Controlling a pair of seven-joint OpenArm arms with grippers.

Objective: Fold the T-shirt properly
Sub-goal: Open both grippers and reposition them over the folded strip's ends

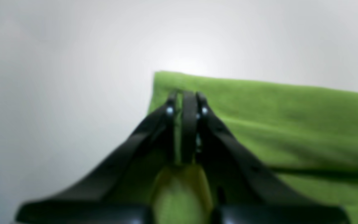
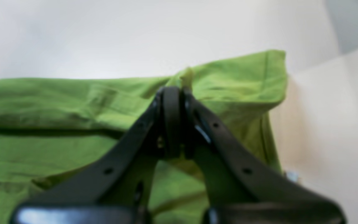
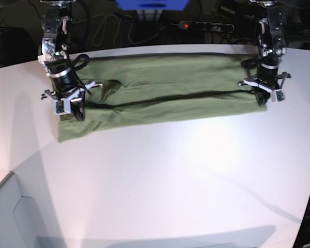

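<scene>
Insp. note, cloth fold, both arms engaged.

Item: plain olive-green short-sleeved cotton T-shirt point(image 3: 165, 95), soft, wrinkled, lying as a long band across the far half of the white tabletop point(image 3: 175, 175). One lengthwise fold appears made; a dark crease line runs along the band.

Left gripper point(image 1: 186, 95): black jaws drawn together, a thin sliver of green cloth visible between them, at the shirt's end near the corner. Holds the T-shirt edge.

Right gripper point(image 2: 172, 90): jaws fully closed, a small tuft of cloth pinched and poking out past the tips. Holds the T-shirt at the opposite end; a sleeve or corner flap droops beside it.

Judgement, step in hand: both ends pinched, fold being finished, ends about to be released.

Recs for doing it well:
- Lower both ends together, same height, so the band stays level & no sag forms mid-span.
- Keep light tension btwn the arms; slack will let the middle drag and wrinkle.
- Lay edge on edge, parallel to the crease.
- Right side: bunched flap is a risk; may tuck under crooked. Set down slowly there.
- Release only once cloth rests flat on the tabletop.

Grip depth on left looks shallow; slip poss.
</scene>
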